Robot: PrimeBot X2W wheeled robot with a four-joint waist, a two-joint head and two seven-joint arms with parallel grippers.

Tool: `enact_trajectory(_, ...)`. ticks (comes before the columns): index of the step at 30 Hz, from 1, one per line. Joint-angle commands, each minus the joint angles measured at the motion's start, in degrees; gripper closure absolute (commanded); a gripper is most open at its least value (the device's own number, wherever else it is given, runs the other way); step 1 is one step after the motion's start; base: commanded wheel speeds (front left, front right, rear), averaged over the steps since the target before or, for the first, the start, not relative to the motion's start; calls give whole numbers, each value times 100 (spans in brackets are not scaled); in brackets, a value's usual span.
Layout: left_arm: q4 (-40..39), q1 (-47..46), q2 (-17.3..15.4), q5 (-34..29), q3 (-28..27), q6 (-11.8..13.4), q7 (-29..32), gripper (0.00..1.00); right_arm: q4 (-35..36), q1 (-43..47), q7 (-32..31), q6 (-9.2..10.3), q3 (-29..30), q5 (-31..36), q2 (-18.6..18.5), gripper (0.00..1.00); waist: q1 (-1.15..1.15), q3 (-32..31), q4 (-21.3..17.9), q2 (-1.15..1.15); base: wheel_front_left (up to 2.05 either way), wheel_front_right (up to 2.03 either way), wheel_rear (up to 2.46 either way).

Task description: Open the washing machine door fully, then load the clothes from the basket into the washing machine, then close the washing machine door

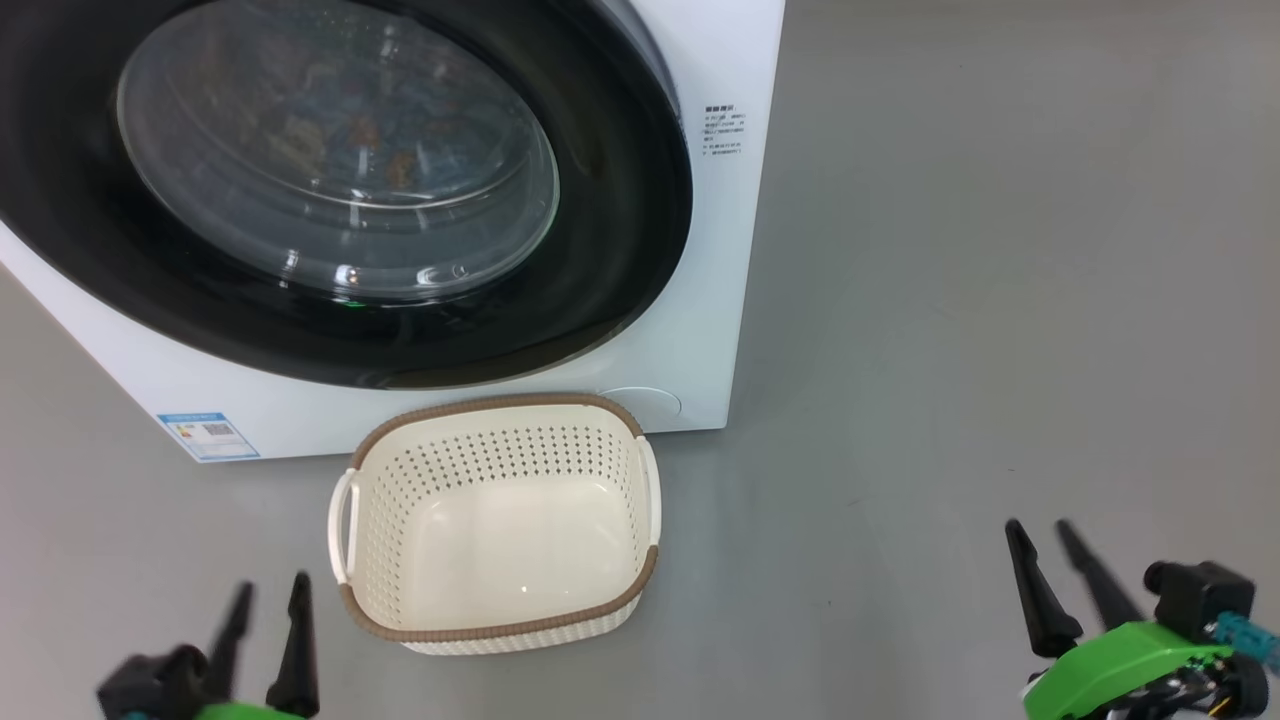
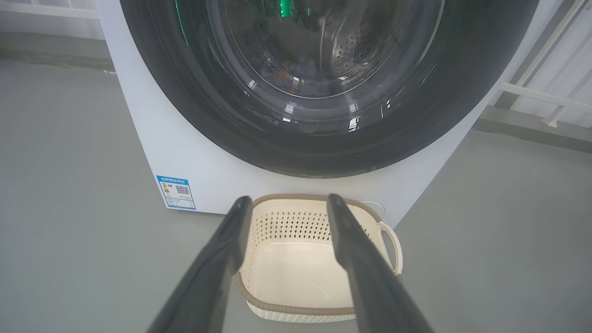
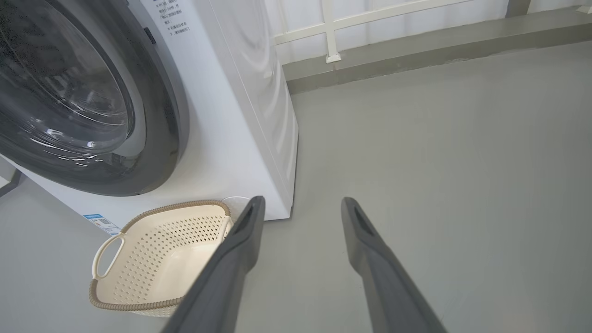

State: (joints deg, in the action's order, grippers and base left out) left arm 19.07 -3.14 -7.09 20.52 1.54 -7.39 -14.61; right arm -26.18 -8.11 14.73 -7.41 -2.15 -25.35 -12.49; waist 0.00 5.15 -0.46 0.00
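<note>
1. Washing machine point(image 1: 700, 330): big white box on the grey floor point(image 1: 950, 300), taking up the upper left of the head view.
2. Door point(image 1: 625, 250): black ring w/ glass bowl, lying flush against the machine front, i.e. closed.
3. Clothes point(image 1: 330, 140): blue and orange-brown patches seen dimly thru the glass, inside the drum. Can't make out separate pieces.
4. Basket point(image 1: 500, 408): on the floor just in front of the machine, below the door's lower edge, upright. Its bare cream bottom shows. It sits btwn the two grippers and nearer the left one.
5. Left gripper point(image 1: 272, 585): low at bottom left, fingers apart, holding nothing, near the basket's left handle but not touching. In the left wrist view the basket lies directly beyond its fingers, w/ the door behind.
6. Right gripper point(image 1: 1038, 527): bottom right, fingers apart, nothing held, well apart from basket and machine, over bare floor.
7. Other bits: blue label point(image 1: 208, 435) at the machine's lower left front; round cap point(image 1: 640, 402) at lower right, just behind the basket rim; white railing point(image 3: 330, 27) along the far wall.
</note>
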Motion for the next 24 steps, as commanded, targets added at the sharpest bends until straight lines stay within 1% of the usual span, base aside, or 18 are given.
enact_trajectory(1,53,4,28,2,6,0,3,100,-60,4,-2,0,-5,-2,20,100,0,0,0,0,0,0,0)
enact_trajectory(4,227,104,168,5,43,0,8,100,-265,30,-9,0,-37,-5,148,100,0,0,-1,0,0,0,0)
enact_trajectory(6,223,109,188,157,26,0,54,100,-248,36,-57,0,-20,-146,181,100,1,-8,0,0,0,0,0)
enact_trajectory(10,194,104,195,386,-1,-1,123,100,-195,50,-125,0,9,-360,207,100,13,-40,2,0,0,0,0)
enact_trajectory(14,176,90,203,614,-27,-1,188,100,-152,55,-191,-1,37,-572,232,100,2,-48,3,0,0,0,0)
enact_trajectory(24,122,48,222,1187,-95,-2,356,100,-37,60,-359,-1,109,-1107,296,100,0,-83,7,0,0,0,0)
